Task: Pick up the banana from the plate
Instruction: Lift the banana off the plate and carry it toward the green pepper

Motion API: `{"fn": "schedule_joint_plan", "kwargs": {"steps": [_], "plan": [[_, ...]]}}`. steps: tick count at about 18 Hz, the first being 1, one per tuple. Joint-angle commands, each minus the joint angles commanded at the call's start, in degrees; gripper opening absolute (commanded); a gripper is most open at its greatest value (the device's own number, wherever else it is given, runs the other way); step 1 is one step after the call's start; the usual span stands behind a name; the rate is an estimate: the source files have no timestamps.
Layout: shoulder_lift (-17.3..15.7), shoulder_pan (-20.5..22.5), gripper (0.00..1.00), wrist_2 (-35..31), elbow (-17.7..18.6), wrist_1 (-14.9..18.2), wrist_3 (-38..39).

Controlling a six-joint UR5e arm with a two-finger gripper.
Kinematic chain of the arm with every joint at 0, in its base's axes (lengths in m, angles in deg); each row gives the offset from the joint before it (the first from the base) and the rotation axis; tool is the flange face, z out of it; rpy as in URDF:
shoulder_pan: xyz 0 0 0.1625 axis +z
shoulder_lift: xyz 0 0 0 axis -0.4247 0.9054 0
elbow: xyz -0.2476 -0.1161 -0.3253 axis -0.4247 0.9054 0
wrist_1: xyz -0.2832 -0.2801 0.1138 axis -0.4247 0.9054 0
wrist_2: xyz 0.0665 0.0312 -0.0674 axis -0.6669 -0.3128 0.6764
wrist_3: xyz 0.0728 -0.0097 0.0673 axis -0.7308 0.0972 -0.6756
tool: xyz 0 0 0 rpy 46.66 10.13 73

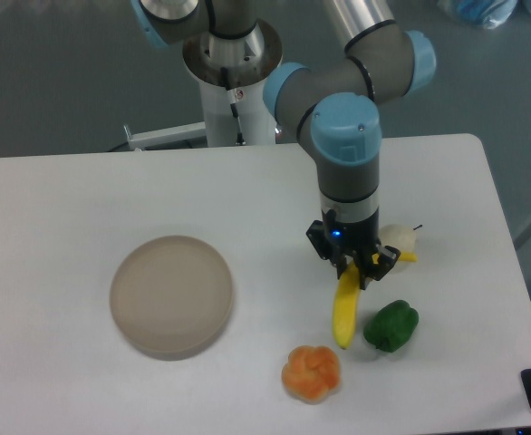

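Observation:
The beige-tan plate (pixel 171 295) lies bare on the left half of the white table. The yellow banana (pixel 344 313) is to its right, well off the plate, pointing downward in the view. My gripper (pixel 353 269) is directly over the banana's upper end and looks shut on it. The banana's lower end is between the green pepper and the orange fruit; I cannot tell whether it touches the table.
A green bell pepper (pixel 392 326) sits just right of the banana. An orange lobed fruit (pixel 312 372) lies near the front edge. A pale round item (pixel 400 239) with a small yellow piece (pixel 410 257) sits behind the gripper on the right.

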Motion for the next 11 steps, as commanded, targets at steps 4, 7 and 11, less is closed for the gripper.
{"fn": "schedule_joint_plan", "kwargs": {"steps": [4,7,11], "plan": [[0.17,0.09,0.25,0.0,-0.79,0.09,-0.71],[0.7,0.26,0.25,0.0,-1.14,0.18,-0.71],[0.27,0.97,0.25,0.0,-0.53,0.09,-0.8]]}}
